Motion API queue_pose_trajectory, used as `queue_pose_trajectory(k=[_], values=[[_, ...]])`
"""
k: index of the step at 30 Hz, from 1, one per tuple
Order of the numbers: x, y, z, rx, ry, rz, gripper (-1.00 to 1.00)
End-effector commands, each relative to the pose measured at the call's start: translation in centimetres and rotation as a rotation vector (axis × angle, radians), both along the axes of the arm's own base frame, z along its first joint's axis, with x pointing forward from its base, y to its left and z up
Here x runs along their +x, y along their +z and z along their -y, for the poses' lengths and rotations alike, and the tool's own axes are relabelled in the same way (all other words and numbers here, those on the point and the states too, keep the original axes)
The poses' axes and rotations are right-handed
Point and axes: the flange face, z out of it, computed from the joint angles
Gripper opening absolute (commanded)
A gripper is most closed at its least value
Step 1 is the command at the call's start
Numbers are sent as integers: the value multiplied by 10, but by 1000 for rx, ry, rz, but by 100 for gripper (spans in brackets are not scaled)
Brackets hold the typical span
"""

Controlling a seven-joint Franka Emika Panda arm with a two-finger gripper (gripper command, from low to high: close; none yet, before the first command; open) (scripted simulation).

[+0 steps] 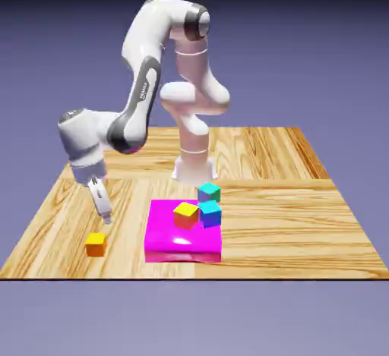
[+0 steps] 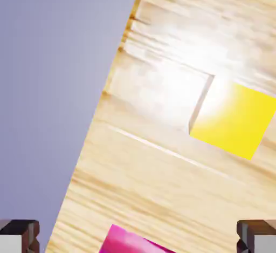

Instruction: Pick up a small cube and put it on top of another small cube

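Wooden table [image 1: 304, 195], tool [image 1: 102, 208] open above small cube [image 1: 96, 244]

Smallest orange cube with yellow-orange top [image 1: 96, 244] stands alone on wooden table [image 1: 304, 210], bare wood on all sides. White two-finger gripper [image 1: 106, 217], jaws wide, empty, above and just beside it. Magenta flat block [image 1: 171, 244] with larger yellow-topped orange cube [image 1: 185, 215] and two teal cubes [image 1: 210, 213] crowded, near exterior view's middle.
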Motion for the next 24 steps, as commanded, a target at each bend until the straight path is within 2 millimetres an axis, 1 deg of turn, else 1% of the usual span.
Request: queue_pose_trajectory(k=[1, 4, 5, 6, 9, 10, 11, 12, 15, 16, 20, 24], values=[[-4, -11, 11, 25, -47, -27, 0], [-17, -43, 43, 100, -185, -106, 0], [-19, -47, 47, 110, -204, -118, 0], [-19, -47, 47, 110, -204, -118, 0], [-19, -107, 31, 110, -204, -117, 0], [-19, -114, 29, 110, -204, -118, 0], [-19, -114, 29, 110, -204, -118, -100], [-19, -114, 29, 110, -204, -118, -100], [-19, -54, 46, 110, -204, -117, -100], [-16, -42, 35, 119, -170, -114, -100], [-2, -11, -42, 160, 51, -98, -100], [-2, 19, -117, 178, 281, -90, -100]])
